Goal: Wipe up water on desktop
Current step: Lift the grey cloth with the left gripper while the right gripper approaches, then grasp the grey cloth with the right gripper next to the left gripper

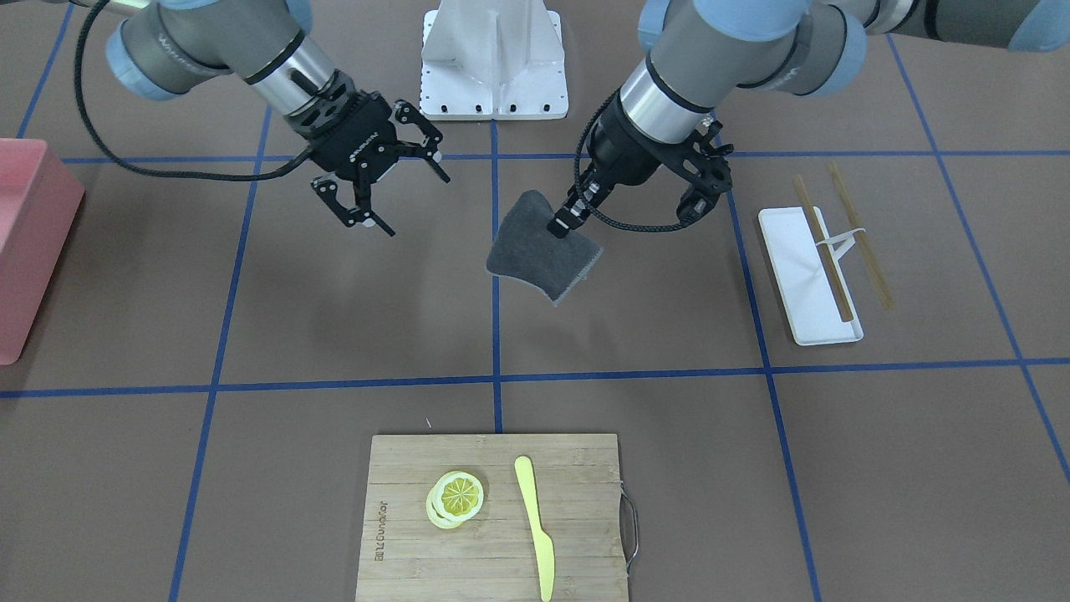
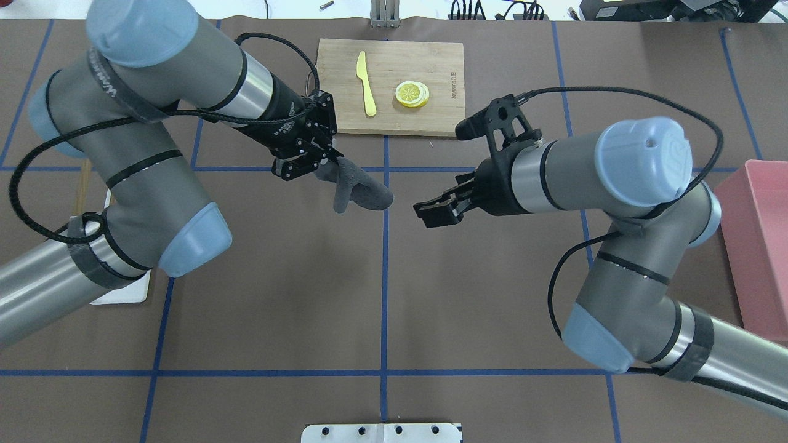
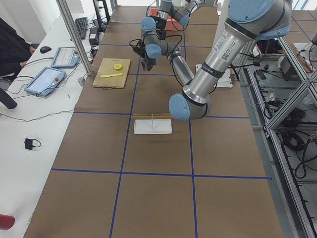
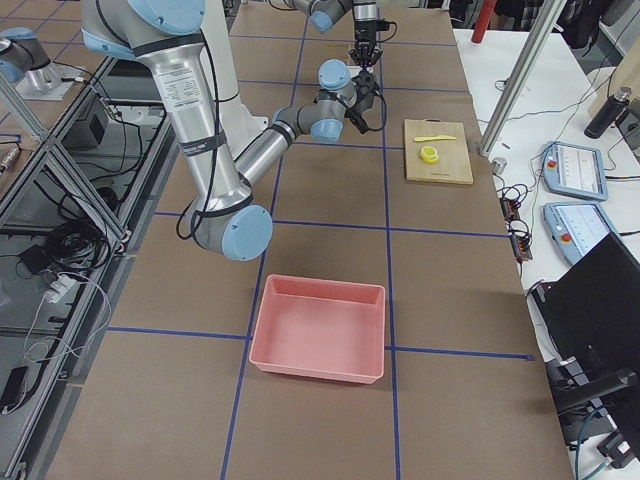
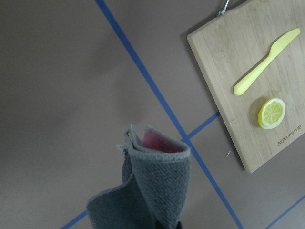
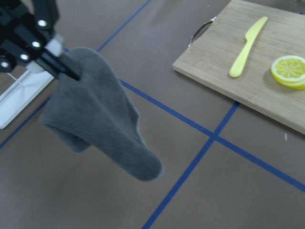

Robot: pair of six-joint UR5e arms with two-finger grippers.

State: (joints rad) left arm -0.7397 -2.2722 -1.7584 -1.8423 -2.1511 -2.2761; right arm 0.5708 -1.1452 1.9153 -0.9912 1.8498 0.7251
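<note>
A flat matte brown counter (image 1: pixel 334 293) crossed by thin blue tape lines spreads beneath both arms. The left claw (image 1: pixel 562 224) is pinched tight on the upper edge of a folded grey terry cloth (image 1: pixel 539 251), which hangs from its tips clear of the counter, over a blue tape line. The right claw (image 1: pixel 415 203) hovers well apart from the cloth on the other side of that line, its jaws spread wide and holding nothing. Beyond both claws, away from the robot's base, lies a bamboo cutting board (image 1: pixel 577 468) bearing a yellow plastic knife (image 1: pixel 535 522) and a lemon slice (image 1: pixel 456 497). Out past the left claw sits a white rectangular tray (image 1: pixel 823 322); out past the right claw, a pink plastic bin (image 1: pixel 29 226).
</note>
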